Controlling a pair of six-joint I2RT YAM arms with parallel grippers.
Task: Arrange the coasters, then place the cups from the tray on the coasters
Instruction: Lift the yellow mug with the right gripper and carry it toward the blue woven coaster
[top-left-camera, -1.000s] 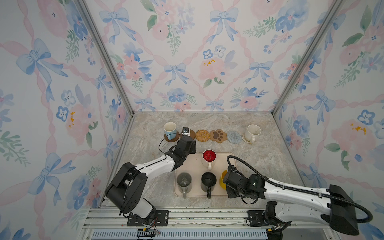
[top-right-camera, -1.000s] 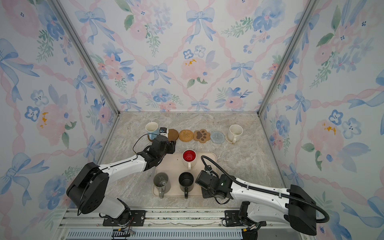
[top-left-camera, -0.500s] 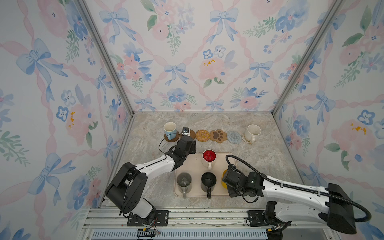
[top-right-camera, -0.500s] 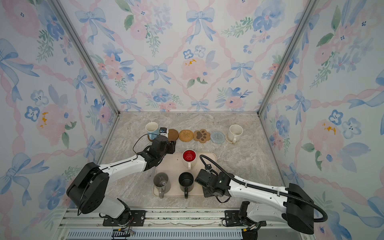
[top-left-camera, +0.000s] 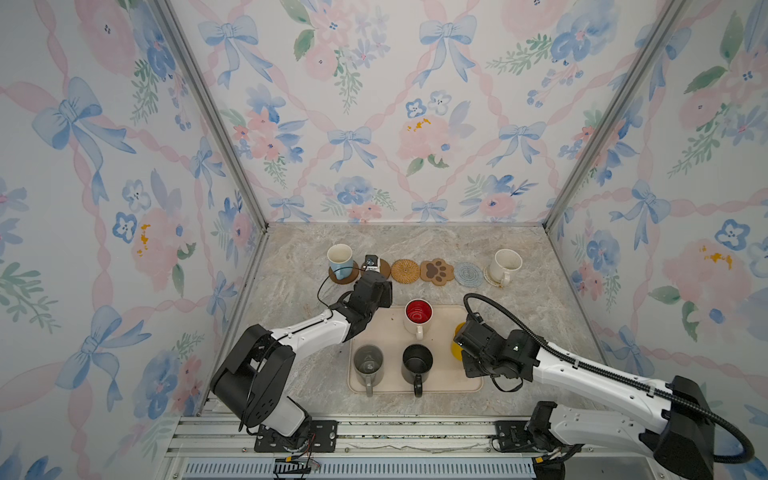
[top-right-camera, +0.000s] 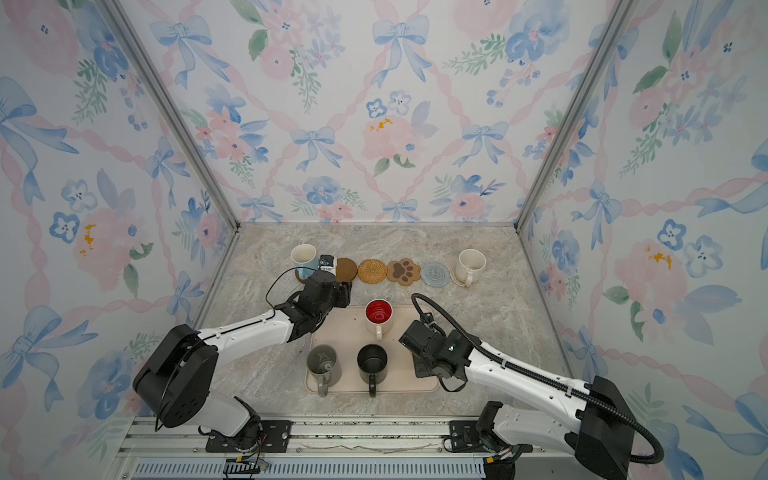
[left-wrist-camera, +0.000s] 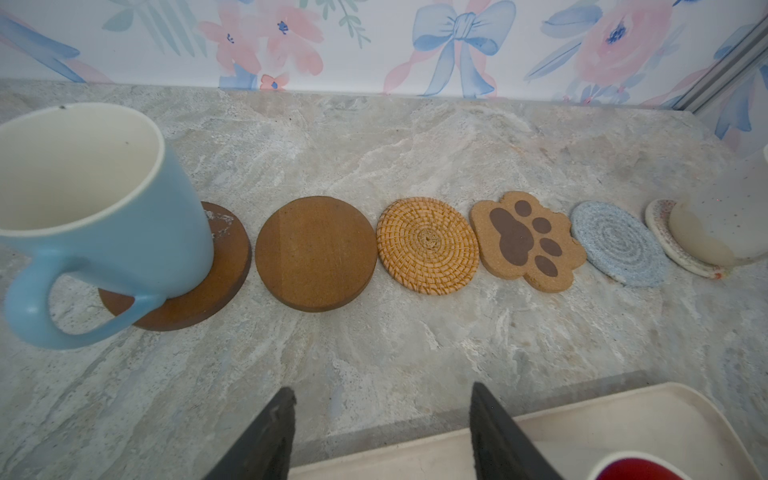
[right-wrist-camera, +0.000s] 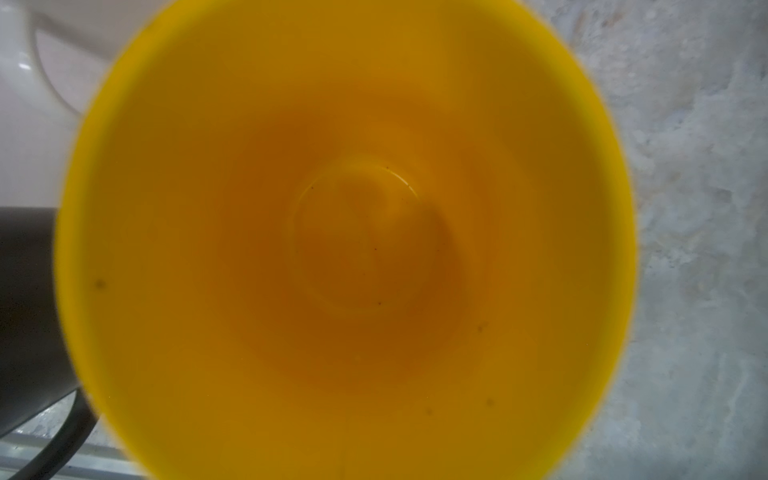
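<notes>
Six coasters lie in a row at the back: a bare brown disc (left-wrist-camera: 316, 253), rattan round (top-left-camera: 406, 271), paw (top-left-camera: 436, 271) and blue-grey round (top-left-camera: 468, 273). The light blue cup (top-left-camera: 340, 259) stands on the other brown disc (left-wrist-camera: 199, 299), the speckled cup (top-left-camera: 508, 264) on the cream one (left-wrist-camera: 665, 237). On the tray (top-left-camera: 390, 328) stand the red-inside cup (top-left-camera: 417, 318), grey cup (top-left-camera: 368, 361) and black cup (top-left-camera: 417, 361). My left gripper (left-wrist-camera: 382, 401) hangs open and empty over the tray's far left corner. My right gripper (top-left-camera: 478, 347) covers the yellow cup (right-wrist-camera: 374, 249) at the tray's right edge, shut on it; its fingers are hidden.
Floral walls with metal corner posts close in the marble table on three sides. A metal rail runs along the front edge. A black cable (top-left-camera: 498, 309) loops up behind my right wrist.
My right gripper and the yellow cup have shifted together a little toward the back and right. The left arm has not moved.
</notes>
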